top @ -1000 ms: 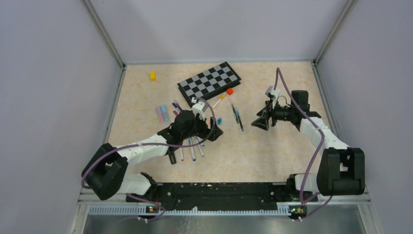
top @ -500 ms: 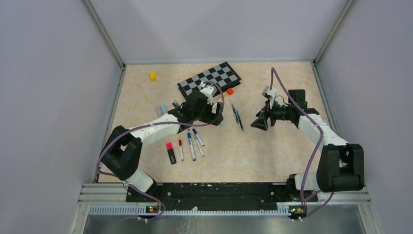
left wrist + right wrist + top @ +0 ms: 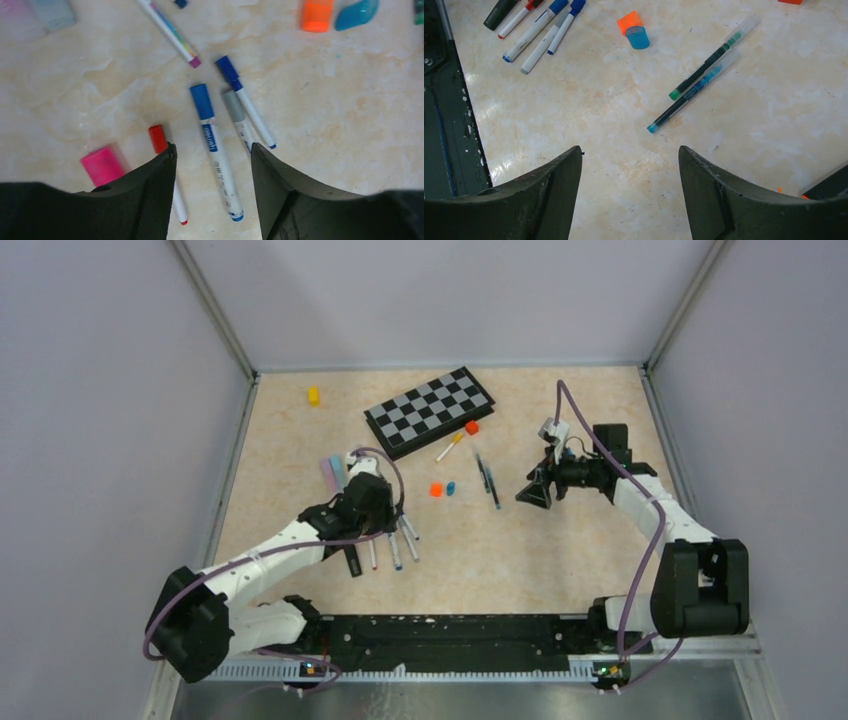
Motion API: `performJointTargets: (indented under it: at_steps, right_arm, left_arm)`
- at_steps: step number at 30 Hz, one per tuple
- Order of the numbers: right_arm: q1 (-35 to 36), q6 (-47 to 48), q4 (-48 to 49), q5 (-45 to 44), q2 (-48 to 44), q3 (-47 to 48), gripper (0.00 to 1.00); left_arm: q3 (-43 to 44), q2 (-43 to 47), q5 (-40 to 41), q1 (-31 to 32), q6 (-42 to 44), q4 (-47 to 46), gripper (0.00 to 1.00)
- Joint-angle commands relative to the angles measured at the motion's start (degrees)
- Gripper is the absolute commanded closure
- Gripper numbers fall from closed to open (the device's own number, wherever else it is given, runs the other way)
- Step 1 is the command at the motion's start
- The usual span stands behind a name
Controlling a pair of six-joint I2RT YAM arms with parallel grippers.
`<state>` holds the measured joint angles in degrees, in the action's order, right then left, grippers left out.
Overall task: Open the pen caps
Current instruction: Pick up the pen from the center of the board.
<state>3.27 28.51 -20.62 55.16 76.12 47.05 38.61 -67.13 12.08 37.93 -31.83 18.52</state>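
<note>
My left gripper (image 3: 380,525) is open and empty, low over a row of white-barrelled pens (image 3: 395,545). In the left wrist view its jaws (image 3: 212,147) straddle a blue-capped pen (image 3: 218,165). A red-capped pen (image 3: 159,139) lies by the left finger, with grey-capped (image 3: 234,106) and dark-blue-capped (image 3: 227,70) pens to the right. A black highlighter shows its pink cap (image 3: 102,165). Loose orange (image 3: 436,489) and light blue (image 3: 451,487) pen caps lie mid-table. My right gripper (image 3: 525,492) is open and empty above bare table (image 3: 630,150), near two thin pens (image 3: 704,70).
A black-and-grey chessboard (image 3: 428,410) lies at the back with a small orange block (image 3: 472,427) and a yellow-capped pen (image 3: 450,447) by its near edge. A yellow block (image 3: 313,395) is at the back left. Pink and light blue sticks (image 3: 334,472) lie left of my left gripper.
My left gripper has drawn back from near the chessboard to the row of pens. An orange cap now lies beside the light blue one. The right arm has barely moved.
</note>
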Motion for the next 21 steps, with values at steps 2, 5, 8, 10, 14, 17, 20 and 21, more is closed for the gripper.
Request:
performJointTargets:
  at_steps: [2, 5, 8, 10, 14, 17, 20, 21]
  right_arm:
    - [0.4, 1.4, 0.8, 0.5, -1.2, 2.7, 0.31]
    - [0.4, 1.4, 0.9, 0.2, -1.1, 2.5, 0.31]
    - [0.3, 1.4, 0.8, 0.1, -0.7, 2.5, 0.31]
    - [0.3, 1.4, 0.8, -0.1, -0.7, 2.5, 0.31]
    - [0.4, 1.6, 0.7, -0.3, -0.5, 2.4, 0.31]
    - [0.3, 1.6, 0.6, -0.3, -0.4, 2.4, 0.31]
    - [0.4, 1.9, 0.5, -0.4, -0.3, 2.4, 0.31]
    - [0.4, 1.9, 0.5, -0.4, -0.3, 2.4, 0.31]
  left_arm:
    - [0.1, 0.9, 15.1, -0.2, -17.5, 14.1, 0.41]
    - [3.4, -2.3, 20.0, -0.2, -24.4, 24.0, 0.41]
    - [4.5, -4.7, 23.1, -0.2, -28.8, 29.7, 0.4]
    - [3.8, -4.6, 23.4, -0.1, -29.6, 29.8, 0.4]
    - [1.6, -3.1, 22.8, -0.3, -30.4, 28.1, 0.4]
    - [-0.3, -2.5, 20.7, -1.3, -30.1, 26.4, 0.41]
    - [-2.5, -1.7, 17.3, -2.0, -29.0, 23.6, 0.42]
    - [-3.2, -1.3, 16.3, -2.2, -28.7, 22.6, 0.43]
